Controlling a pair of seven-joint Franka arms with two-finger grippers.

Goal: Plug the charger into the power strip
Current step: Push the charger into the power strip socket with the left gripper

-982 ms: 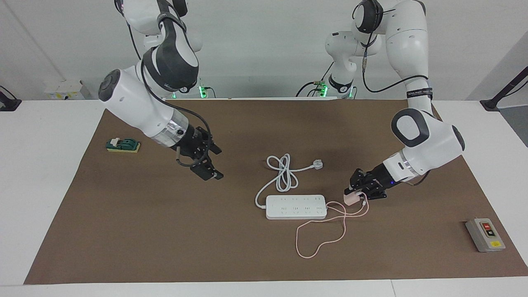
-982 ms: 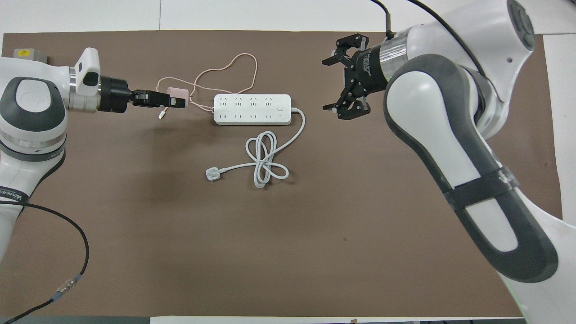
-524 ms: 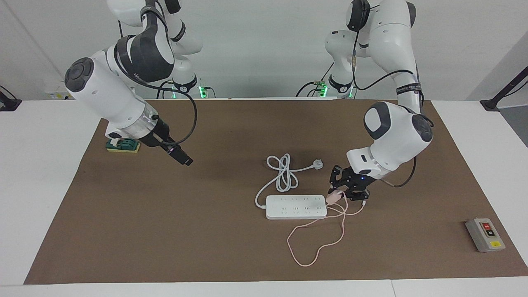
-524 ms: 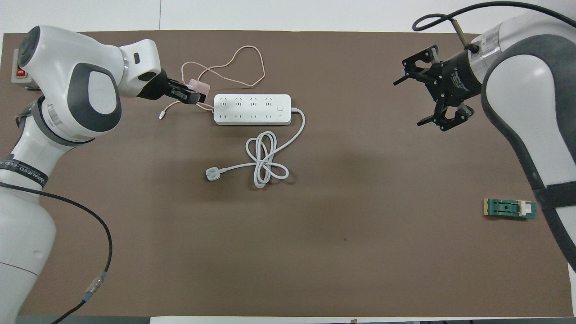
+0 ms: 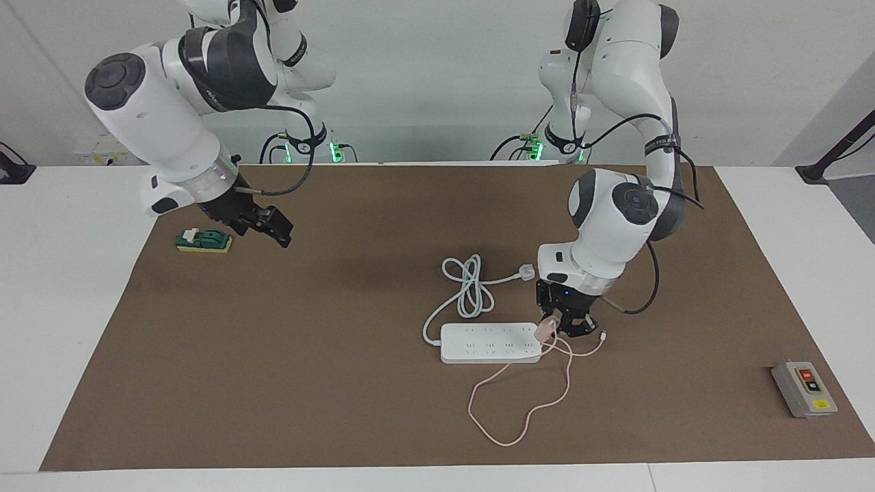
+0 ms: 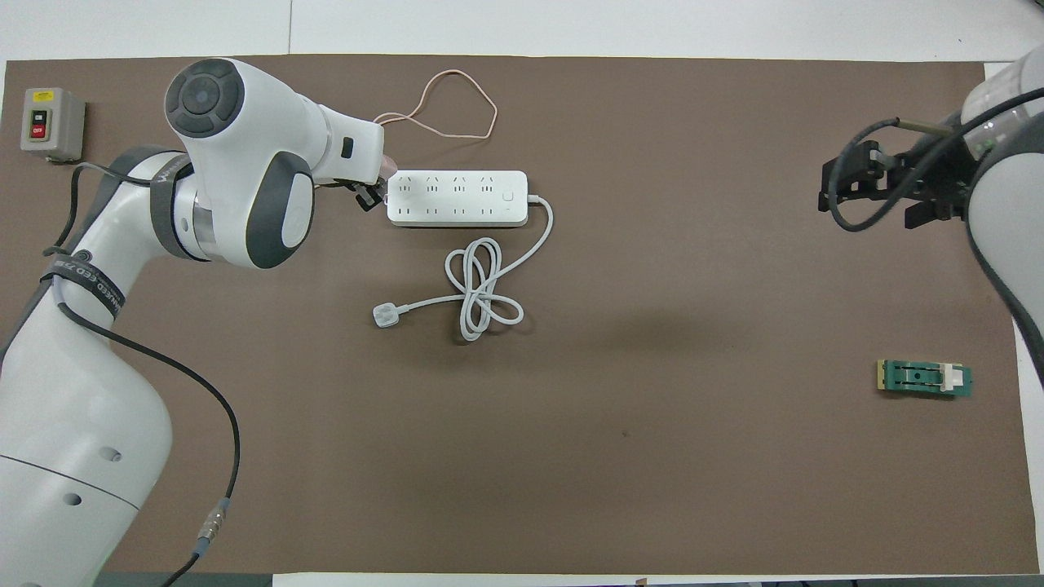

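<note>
The pale-pink charger (image 5: 546,330) is in my left gripper (image 5: 555,331), which is shut on it and points down. It hangs tilted at the end of the white power strip (image 5: 489,343) toward the left arm's end of the table. I cannot tell whether it touches the strip. Its thin pink cable (image 5: 509,403) trails in a loop on the mat, farther from the robots than the strip. In the overhead view the left wrist hides the charger beside the power strip (image 6: 457,198). My right gripper (image 5: 271,226) is open and empty, in the air beside a green block (image 5: 204,240).
The strip's thick white cord (image 5: 469,287) lies coiled nearer to the robots, ending in a white three-pin plug (image 5: 526,272). A grey button box (image 5: 803,388) sits at the left arm's end of the brown mat (image 5: 273,383). The cable's small white connector (image 5: 603,335) lies beside the left gripper.
My left arm swung over and carried the charger from beside the strip to its end, dragging the pink cable along. My right arm pulled back toward the green block.
</note>
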